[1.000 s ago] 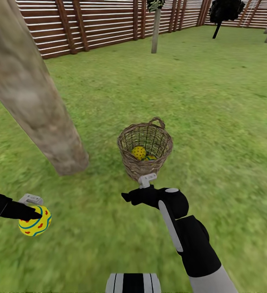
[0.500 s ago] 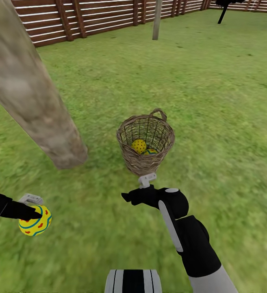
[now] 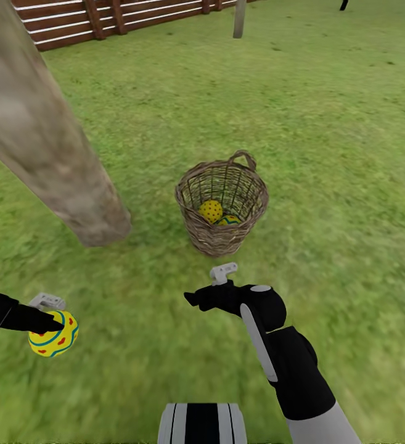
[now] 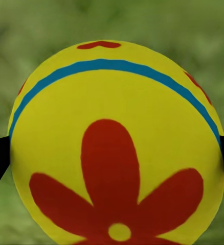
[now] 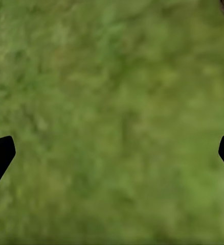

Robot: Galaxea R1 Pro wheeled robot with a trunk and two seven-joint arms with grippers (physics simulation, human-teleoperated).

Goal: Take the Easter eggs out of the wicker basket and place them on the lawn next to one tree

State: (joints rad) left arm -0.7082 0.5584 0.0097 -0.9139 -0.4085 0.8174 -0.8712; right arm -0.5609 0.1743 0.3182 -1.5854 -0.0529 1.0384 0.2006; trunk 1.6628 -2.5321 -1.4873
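My left gripper [image 3: 57,327] is shut on a yellow Easter egg [image 3: 53,333] with red marks and blue stripes, held just above the lawn [image 3: 325,154] at the lower left. That egg [image 4: 117,148] sits between the fingers in the left wrist view. The wicker basket [image 3: 222,237] stands upright on the grass ahead, with two eggs in it, one dotted [image 3: 211,211] and one half hidden [image 3: 229,220]. My right gripper [image 3: 193,300] hangs open and empty, a short way in front of the basket; its wrist view looks down on bare grass [image 5: 112,112]. The thick grey-brown tree trunk [image 3: 42,135] rises left of the basket.
A brown slatted fence [image 3: 103,18] runs along the far left. A thin trunk [image 3: 240,18] stands at the far edge of the grass. Open grass spreads to the right of the basket and around the thick trunk's foot.
The whole picture has shifted: the camera moved, so basket, trunk and fence sit higher in view. The gap between my right gripper and the basket has grown. Both grippers keep their state.
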